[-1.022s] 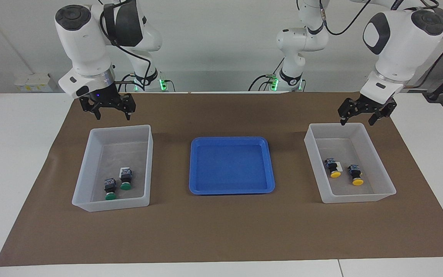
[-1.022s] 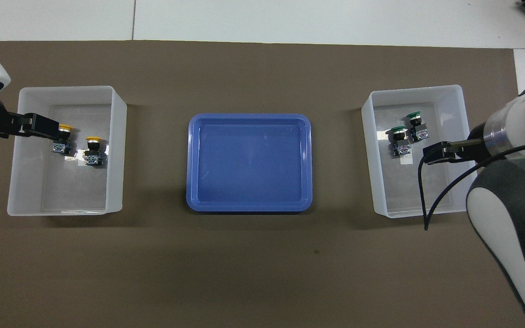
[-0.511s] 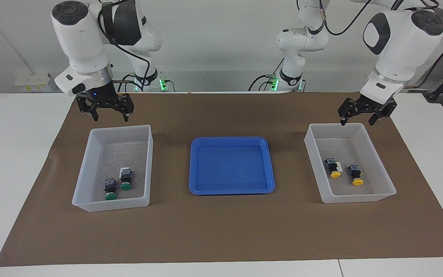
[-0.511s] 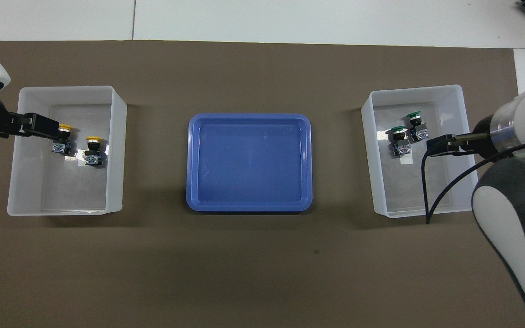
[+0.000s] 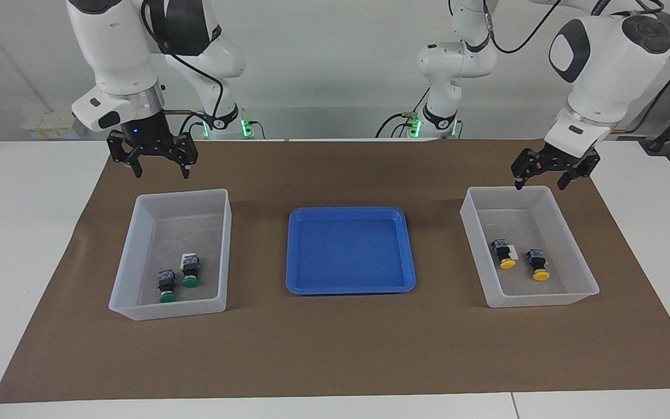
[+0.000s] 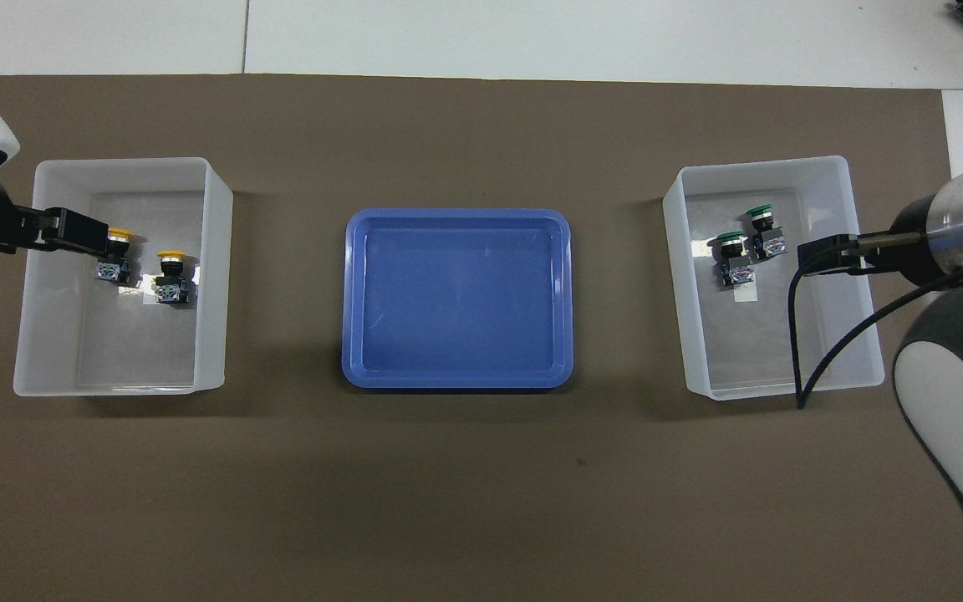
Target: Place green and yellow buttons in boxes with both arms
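Two green buttons (image 5: 167,289) (image 5: 189,273) lie in the box (image 5: 128,262) at the right arm's end; they also show in the overhead view (image 6: 732,251) (image 6: 764,227). Two yellow buttons (image 5: 505,255) (image 5: 537,265) lie in the box (image 5: 576,256) at the left arm's end. My right gripper (image 5: 160,170) is open and empty, raised high over its box. My left gripper (image 5: 540,184) is open and empty, high above its box. In the overhead view the left gripper (image 6: 80,234) overlaps one yellow button (image 6: 118,251).
A shallow blue tray (image 5: 349,250) lies empty between the two boxes on the brown paper (image 5: 335,343). White table shows around the paper.
My right gripper has risen and moved slightly away from the robots. The left gripper and all the buttons have stayed where they were.
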`<control>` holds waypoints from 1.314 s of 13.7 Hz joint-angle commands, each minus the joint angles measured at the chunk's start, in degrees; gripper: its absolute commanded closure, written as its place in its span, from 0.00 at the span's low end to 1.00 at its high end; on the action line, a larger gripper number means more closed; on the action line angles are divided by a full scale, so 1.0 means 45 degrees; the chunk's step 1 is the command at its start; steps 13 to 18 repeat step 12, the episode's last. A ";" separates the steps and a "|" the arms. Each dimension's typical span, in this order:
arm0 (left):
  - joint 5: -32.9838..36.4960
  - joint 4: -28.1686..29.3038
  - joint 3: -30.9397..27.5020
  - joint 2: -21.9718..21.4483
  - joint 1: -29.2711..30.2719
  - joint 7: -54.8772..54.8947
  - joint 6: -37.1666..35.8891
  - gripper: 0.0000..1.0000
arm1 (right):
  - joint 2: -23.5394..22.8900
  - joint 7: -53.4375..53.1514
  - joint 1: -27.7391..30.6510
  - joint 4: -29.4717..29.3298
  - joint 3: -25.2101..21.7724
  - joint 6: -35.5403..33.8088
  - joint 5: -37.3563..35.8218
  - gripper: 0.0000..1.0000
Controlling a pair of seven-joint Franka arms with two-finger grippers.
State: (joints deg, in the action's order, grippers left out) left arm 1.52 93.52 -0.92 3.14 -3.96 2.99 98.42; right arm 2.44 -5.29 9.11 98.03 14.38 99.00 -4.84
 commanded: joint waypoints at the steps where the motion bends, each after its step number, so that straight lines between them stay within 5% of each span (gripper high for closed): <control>1: -0.0124 0.0390 -0.0011 -0.0326 0.0021 -0.0118 0.0081 0.00 | 0.0179 0.0003 -0.1880 -0.0085 -0.2113 -0.0805 0.0333 0.00; 18: -0.0124 0.0390 -0.0011 -0.0326 0.0021 -0.0098 0.0081 0.00 | 0.0140 -0.0055 -0.2161 -0.0007 -0.2415 -0.1122 0.0780 0.00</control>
